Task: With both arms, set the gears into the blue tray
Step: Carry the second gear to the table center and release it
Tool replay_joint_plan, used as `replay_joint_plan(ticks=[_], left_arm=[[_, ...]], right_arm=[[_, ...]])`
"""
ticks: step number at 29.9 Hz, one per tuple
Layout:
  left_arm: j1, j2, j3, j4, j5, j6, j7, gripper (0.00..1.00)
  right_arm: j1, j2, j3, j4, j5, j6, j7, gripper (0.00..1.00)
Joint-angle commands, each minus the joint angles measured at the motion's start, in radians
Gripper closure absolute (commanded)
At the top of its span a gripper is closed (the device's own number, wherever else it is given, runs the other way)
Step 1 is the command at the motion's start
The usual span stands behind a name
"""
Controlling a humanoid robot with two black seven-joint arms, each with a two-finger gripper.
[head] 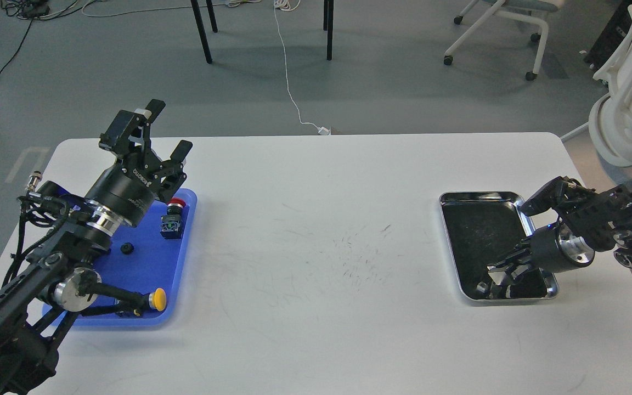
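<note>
The blue tray (154,269) lies at the table's left side. One gear (127,248), a tiny black toothed wheel, rests on it near the middle. My left gripper (169,129) is held up over the tray's far edge, open and empty. My right gripper (494,281) reaches down into the near end of the steel tray (478,195). It is dark against the black liner, so its fingers cannot be told apart. A small dark round piece (480,287), possibly a gear, sits right at its tip.
A red-capped push-button switch (173,216) stands at the blue tray's far right corner. A yellow-capped switch (157,299) lies at its near edge, beside my left arm's cable. White chairs and table legs stand on the floor beyond the table.
</note>
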Motion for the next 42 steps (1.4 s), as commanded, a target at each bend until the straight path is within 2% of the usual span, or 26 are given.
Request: replay_joint_plan(ticks=[1,10,17,24,34,42], left_arm=[[0.000,-0.002,0.000,0.000,0.000,0.000,0.000,0.02],[0.000,-0.002,-0.002,0.000,0.000,-0.021,0.000,0.02],[-0.002,-0.002,-0.006,0.000,0.000,-0.021,0.000,0.02],[0.000,-0.002,-0.015,-0.006,-0.001,-0.021,-0.002,0.02],[0.002,-0.011,-0.015,-0.017,-0.001,-0.018,0.002,0.02],[0.009,-0.008,-0.015,-0.017,0.000,-0.020,0.002,0.02]], right_arm=[[0.020,-0.016,0.001,0.021,0.003,0.000,0.001,0.79],[0.191,-0.036,0.007,0.125,0.110,0.010,0.001,0.79],[0.274,0.219,0.001,0.128,0.366,0.013,0.001,0.79],[0.228,0.445,-0.053,0.053,0.448,-0.014,0.001,0.79],[0.122,0.566,-0.059,-0.007,0.454,-0.114,0.001,0.79],[0.077,0.629,-0.064,-0.061,0.456,-0.126,0.001,0.77]])
